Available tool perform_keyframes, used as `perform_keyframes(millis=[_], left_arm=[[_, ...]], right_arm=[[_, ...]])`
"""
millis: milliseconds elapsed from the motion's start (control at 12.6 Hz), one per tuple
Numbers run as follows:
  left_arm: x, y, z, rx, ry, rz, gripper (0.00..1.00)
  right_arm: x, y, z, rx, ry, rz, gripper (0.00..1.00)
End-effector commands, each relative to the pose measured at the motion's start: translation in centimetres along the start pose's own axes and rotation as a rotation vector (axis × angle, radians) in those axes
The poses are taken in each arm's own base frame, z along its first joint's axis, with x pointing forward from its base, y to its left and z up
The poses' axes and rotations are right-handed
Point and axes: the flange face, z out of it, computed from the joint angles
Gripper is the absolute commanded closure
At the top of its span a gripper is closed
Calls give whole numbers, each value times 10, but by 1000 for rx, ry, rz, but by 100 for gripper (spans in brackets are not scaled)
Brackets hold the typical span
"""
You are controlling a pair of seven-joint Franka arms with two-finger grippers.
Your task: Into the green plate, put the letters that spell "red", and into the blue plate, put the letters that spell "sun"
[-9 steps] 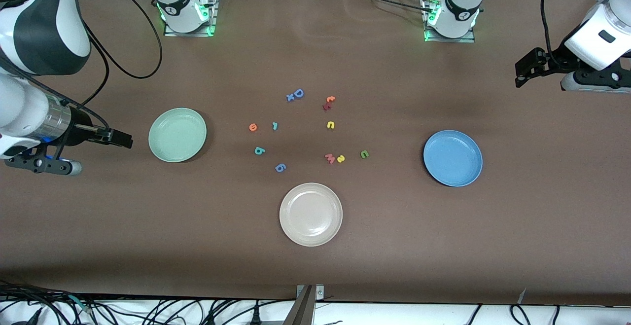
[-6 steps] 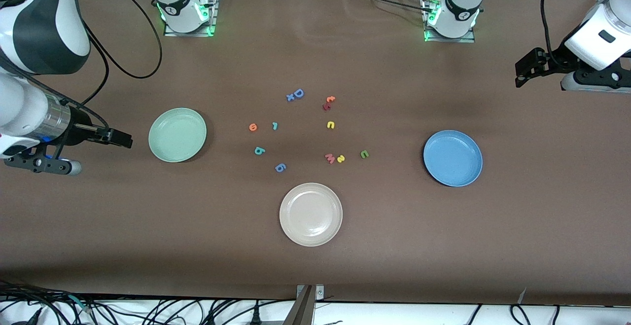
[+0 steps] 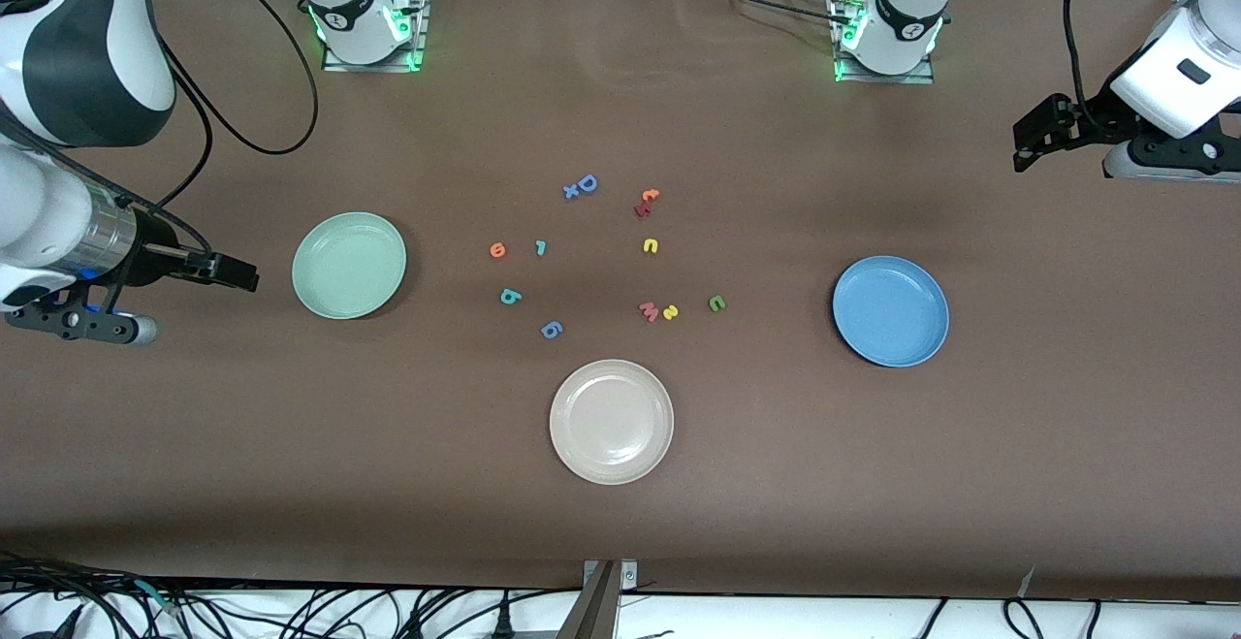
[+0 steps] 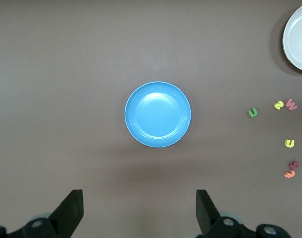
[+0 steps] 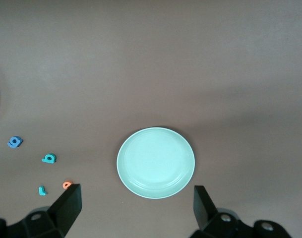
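Front view, from the frame's left edge across: the right gripper [image 3: 238,272] hangs with its fingers spread and empty over the table [image 3: 620,523] at mid-left, just beside the green plate [image 3: 349,265], which holds nothing. At the frame's center the letters lie loose on the table: the orange "e" [image 3: 497,250], the teal "r" [image 3: 541,248] beside it, the teal "d" [image 3: 511,297] lower, and a blue "g"-like letter [image 3: 551,330] lower still. Higher up sits a big blue "D" [image 3: 582,186]. A cream plate [image 3: 612,421] lies at lower center. Next come a red-orange pair [image 3: 646,202], a yellow arch [image 3: 651,246], a pink "w" [image 3: 649,311] touching the yellow "s" [image 3: 670,311], then a green arch [image 3: 716,303]. The blue plate [image 3: 891,310] sits empty at mid-right. At upper right the left gripper [image 3: 1035,135] hangs released over bare table.
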Motion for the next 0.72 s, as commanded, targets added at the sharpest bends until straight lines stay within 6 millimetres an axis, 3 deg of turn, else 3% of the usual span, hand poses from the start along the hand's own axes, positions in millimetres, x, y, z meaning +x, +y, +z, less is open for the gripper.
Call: perform_keyframes(millis=[0, 637], left_arm=[[-1, 0, -7, -30, -4, -2, 0], [-2, 0, -8, -30, -2, -2, 0]], right_arm=[[-7, 5, -5, 13, -5, 4, 0], [-6, 9, -5, 9, -4, 23, 0]])
